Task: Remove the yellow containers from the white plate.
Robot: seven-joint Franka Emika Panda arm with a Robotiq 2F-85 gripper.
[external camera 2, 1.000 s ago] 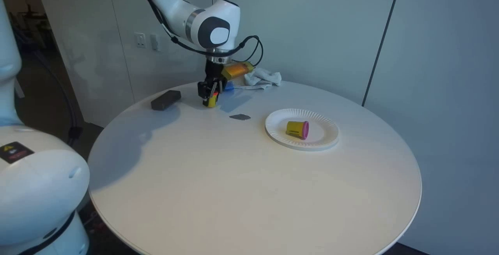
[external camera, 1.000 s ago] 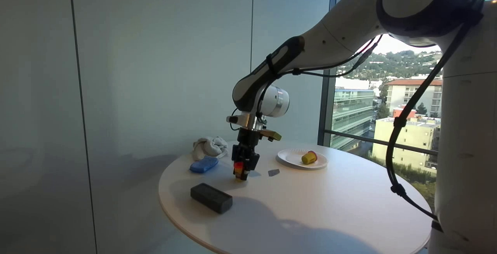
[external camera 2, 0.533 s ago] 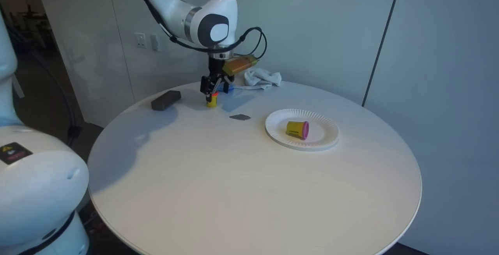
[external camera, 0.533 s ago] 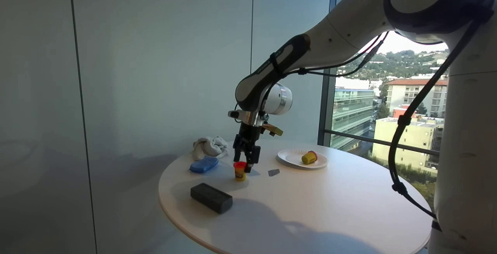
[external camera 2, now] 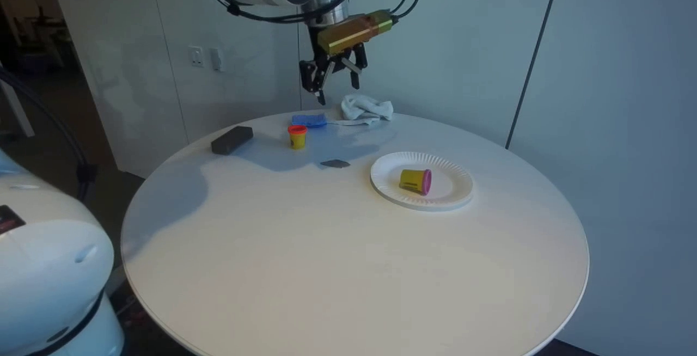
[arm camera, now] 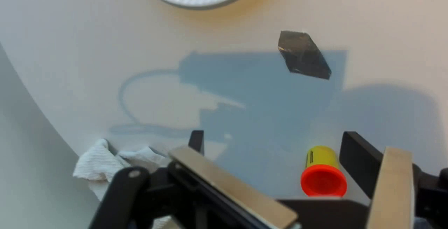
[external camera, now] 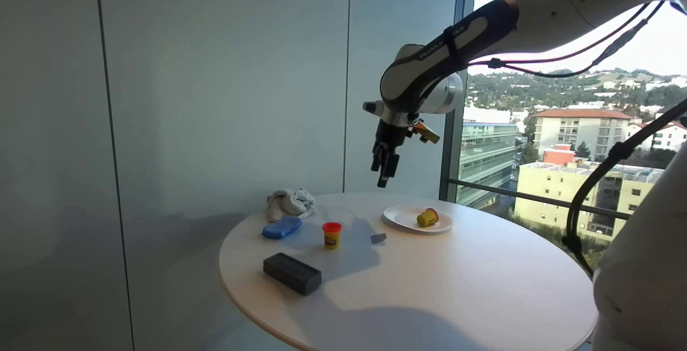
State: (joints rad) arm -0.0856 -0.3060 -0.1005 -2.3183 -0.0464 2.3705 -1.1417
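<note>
Your gripper, down at the red-lidded container a second ago, has risen well clear and shifted toward the side of the white plate; its fingers stand spread, with nothing held between them. Note the red-lidded container left upright, lid uppermost, on the table, between the black block and the dark flake. The pink-lidded container has not moved: it lies on its side upon the white plate. One of your two containers is thus off, and the task may be judged about half done; your next approach should be to the lying one, which may well roll if nudged. Its lid differs in hue between the exterior views, so you cannot fix the colour. In the wrist view the white plate is cut by the upper edge and the pink-lidded container falls out of frame, while your gripper partly covers the cloth. In an exterior view the fingers overlap, so the gap between them is hard to judge there. The arm runs off the edge in both exterior views, and the lettering on the containers is too small to read.
</note>
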